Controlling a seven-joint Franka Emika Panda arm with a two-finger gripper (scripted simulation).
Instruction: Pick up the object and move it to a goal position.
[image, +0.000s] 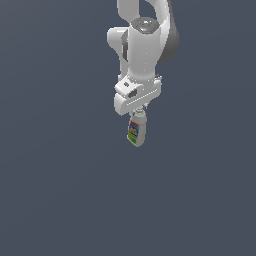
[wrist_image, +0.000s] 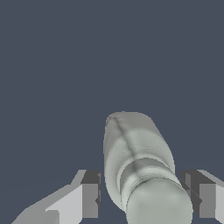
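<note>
Exterior view: the white Franka arm (image: 142, 45) hangs down from the top edge of the frame, wrist pointing downward. Below its white hand body, the tool (image: 138, 111) grips the small white plastic bottle with a multicoloured label (image: 135, 131) at its narrow capped neck. The bottle hangs beneath the tool with its neck up and its base down. Its long axis runs close to vertical, tilted slightly, the base sitting a little toward the exterior view's left relative to the neck. The label, showing blue, red, yellow and green patches, faces the camera and slightly toward the exterior view's left.

The backdrop is a uniform dark slate-blue surface (image: 60, 190). No shadow or contact line shows under the bottle's base, so whether it is clear of the surface cannot be told from this view.

Wrist view: the bottle runs away from the camera, with the rounded cap end nearest the lens and the wider body (wrist_image: 131, 144) extending outward to the flat base. The label is not visible from here; only pale grey-white plastic with ridged shoulders shows. The two dark-padded fingers (wrist_image: 90, 192) stand on either side of the neck. The right finger's pad meets the bottle at the neck; a narrow dark gap shows between the left pad and the bottle's shoulder. The tool is pinching the bottle at the neck.
</note>
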